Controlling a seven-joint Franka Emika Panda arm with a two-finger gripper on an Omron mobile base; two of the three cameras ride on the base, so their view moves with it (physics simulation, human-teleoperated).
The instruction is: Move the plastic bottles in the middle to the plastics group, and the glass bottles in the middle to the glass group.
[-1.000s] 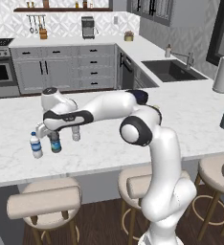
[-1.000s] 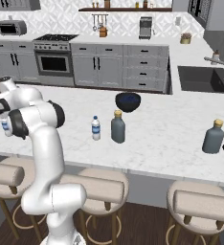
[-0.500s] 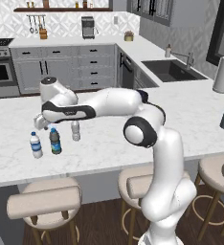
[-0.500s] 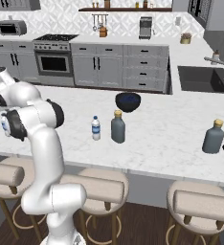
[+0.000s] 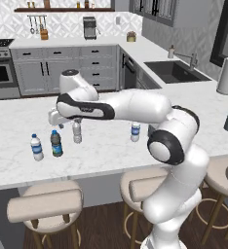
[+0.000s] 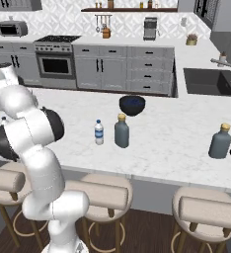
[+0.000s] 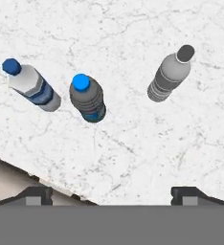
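Carrying everything: a white marble counter (image 5: 111, 155) with stools tucked under its near edge.
Arm: the white arm (image 5: 135, 104) reaches from the counter's near edge across to the counter's left end, with its hand above the bottles there.
Squat dark bottle: a slate-blue bottle (image 6: 219, 141) with a narrow neck stands upright near the counter's right end, well apart from the other bottles.
Grey-teal bottle: the wide translucent bottle (image 6: 121, 131) stands upright in the middle of the counter, just in front of a dark blue bowl (image 6: 132, 105).
Small middle bottle: a slim clear bottle (image 6: 99, 132) with a blue label stands upright in the middle of the counter, just beside the grey-teal bottle and apart from it.
Left-end row: three slim bottles stand upright near the counter's left end, each apart from the next.
Dark bottle: the dark-bodied bottle (image 7: 87, 98) with a blue cap and blue label is the middle one of that row.
Clear bottle: a clear bottle (image 7: 30, 86) with a blue cap and blue label stands nearest the counter's left end.
Greyish bottle: a plain grey bottle (image 7: 169, 76) stands on the dark bottle's other side, toward the counter's middle.
Gripper: the gripper (image 7: 111, 196) hangs over the counter's near edge above the row, its tips spread wide with only bare marble between them, touching no bottle.
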